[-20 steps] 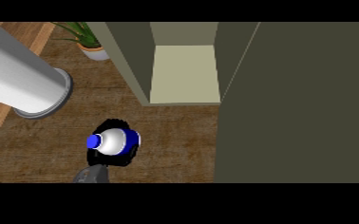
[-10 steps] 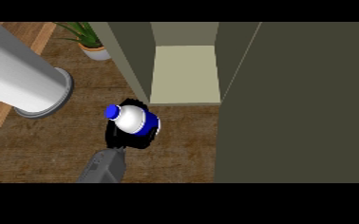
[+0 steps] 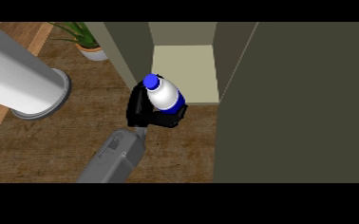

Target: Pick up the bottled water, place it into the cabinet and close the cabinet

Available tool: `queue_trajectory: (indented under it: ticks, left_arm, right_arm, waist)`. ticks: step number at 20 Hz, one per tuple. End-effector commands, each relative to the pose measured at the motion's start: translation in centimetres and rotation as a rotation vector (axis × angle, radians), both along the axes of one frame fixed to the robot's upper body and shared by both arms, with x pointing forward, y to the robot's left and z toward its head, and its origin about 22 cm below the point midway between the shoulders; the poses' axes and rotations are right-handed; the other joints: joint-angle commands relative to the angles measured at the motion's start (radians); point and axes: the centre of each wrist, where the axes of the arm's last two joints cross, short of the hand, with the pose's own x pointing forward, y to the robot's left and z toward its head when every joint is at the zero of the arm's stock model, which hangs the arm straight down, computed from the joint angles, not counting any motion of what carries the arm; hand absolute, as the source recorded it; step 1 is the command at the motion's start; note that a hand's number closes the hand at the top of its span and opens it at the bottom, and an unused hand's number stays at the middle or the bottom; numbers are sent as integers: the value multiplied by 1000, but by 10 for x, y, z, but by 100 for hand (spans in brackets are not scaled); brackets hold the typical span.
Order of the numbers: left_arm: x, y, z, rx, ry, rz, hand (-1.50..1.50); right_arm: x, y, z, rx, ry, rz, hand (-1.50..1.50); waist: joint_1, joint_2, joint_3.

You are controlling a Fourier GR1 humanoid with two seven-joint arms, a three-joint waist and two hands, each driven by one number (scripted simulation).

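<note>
The bottled water (image 3: 165,97), white with a blue cap, leans with its cap toward the upper left. My left hand (image 3: 148,115) is shut on it, black fingers curled round its lower body, the grey forearm rising from the lower edge. Hand and bottle hover just at the front edge of the open cabinet's pale shelf (image 3: 184,69), by its left wall. The cabinet's dark olive door (image 3: 294,109) stands open, filling the right side. No right hand shows.
A large pale grey cylinder (image 3: 28,88) slants across the left side above the wooden counter (image 3: 63,147). A potted green plant (image 3: 88,42) stands at the back left, beside the cabinet's left wall (image 3: 129,52).
My left hand has carried the bottle up and to the right, from the open counter to the cabinet's front edge. More forearm shows now.
</note>
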Motion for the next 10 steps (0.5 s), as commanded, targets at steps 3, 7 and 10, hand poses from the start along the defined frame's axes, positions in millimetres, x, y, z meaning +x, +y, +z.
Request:
queue_trajectory:
  ticks: [3,7,10]
  left_arm:
    - [23,-43,47,78,-5,10,150]
    - [50,-47,55,164,27,70,150]
    - [55,-51,53,177,36,93,150]
  right_arm:
    - [-4,2,16,29,-42,-6,-150]
    - [-3,-13,11,23,-44,14,-150]
    - [5,-8,18,26,-57,10,-150]
  waist:
    - [-15,2,-1]
    - [-24,6,0]
    - [-24,11,-1]
